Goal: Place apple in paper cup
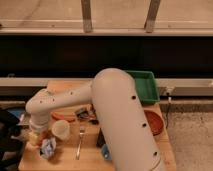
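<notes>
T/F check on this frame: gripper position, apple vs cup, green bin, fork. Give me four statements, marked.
1. The gripper hangs low at the left side of the table, left of the paper cup. True.
2. The apple is inside the paper cup. False: it is on the table just under the gripper, outside the cup.
3. The green bin stands at the table's far right corner. True.
4. The fork lies in the orange-red bowl. False: it lies on the table, right of the cup.
</notes>
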Controlling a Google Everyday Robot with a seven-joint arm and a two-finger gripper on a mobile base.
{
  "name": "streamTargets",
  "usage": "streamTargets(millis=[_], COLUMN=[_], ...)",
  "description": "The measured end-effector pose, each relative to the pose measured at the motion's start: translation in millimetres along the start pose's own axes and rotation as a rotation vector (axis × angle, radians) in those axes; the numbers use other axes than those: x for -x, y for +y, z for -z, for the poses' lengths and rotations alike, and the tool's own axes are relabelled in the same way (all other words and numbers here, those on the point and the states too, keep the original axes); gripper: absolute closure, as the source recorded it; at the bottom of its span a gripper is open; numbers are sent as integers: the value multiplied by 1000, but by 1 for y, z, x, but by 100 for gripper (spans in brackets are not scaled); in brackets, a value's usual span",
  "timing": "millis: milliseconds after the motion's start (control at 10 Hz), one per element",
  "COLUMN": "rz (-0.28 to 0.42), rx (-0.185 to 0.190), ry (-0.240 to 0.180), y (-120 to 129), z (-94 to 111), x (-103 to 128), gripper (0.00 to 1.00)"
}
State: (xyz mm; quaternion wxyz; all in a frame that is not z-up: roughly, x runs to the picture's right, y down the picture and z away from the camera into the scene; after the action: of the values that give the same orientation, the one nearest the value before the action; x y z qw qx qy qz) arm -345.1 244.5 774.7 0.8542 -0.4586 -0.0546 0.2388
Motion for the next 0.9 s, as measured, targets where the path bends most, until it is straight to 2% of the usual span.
streamTargets(millis=[400, 600, 900], rz=[9, 12, 9], rx=[14, 15, -9], ry=[-2, -4, 10], y=[1, -2, -19], z=[-2, 6, 49], x=[5, 12, 24], gripper=[95, 100, 100])
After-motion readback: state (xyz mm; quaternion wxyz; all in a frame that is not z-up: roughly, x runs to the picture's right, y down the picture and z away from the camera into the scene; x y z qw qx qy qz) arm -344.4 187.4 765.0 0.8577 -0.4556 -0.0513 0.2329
